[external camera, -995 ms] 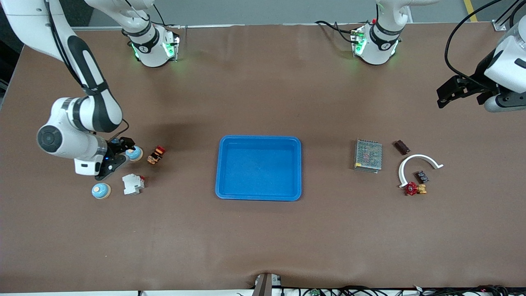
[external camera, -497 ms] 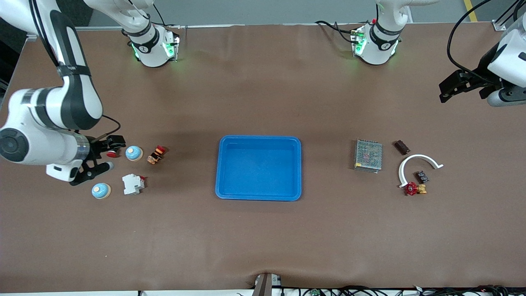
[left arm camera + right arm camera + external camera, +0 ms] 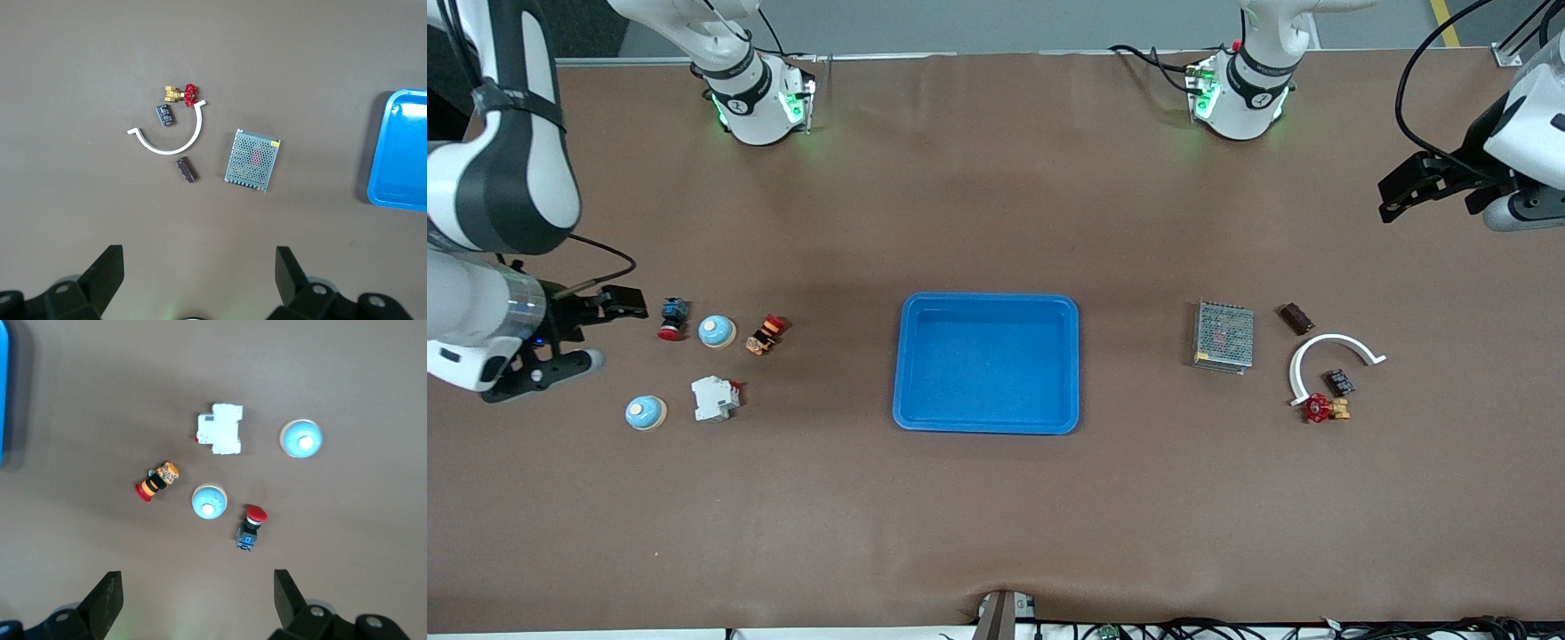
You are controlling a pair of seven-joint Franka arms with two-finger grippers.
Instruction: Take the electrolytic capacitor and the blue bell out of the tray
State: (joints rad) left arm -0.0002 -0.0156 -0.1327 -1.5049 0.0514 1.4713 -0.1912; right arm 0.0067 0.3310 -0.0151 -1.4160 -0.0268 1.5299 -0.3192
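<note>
Front view, both end effectors [image 3: 560, 333] [image 3: 1427, 182] raised, spread wide, empty.

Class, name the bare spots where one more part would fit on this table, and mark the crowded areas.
Free: inside the tray, and the bare strips between it and the mesh box and between it and the orange part. Crowded: around the two blue bells, and around the white arc.

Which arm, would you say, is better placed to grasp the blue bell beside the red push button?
Right: the right end effector hangs open close to that bell; the left end effector waits over its own end of the table.
</note>
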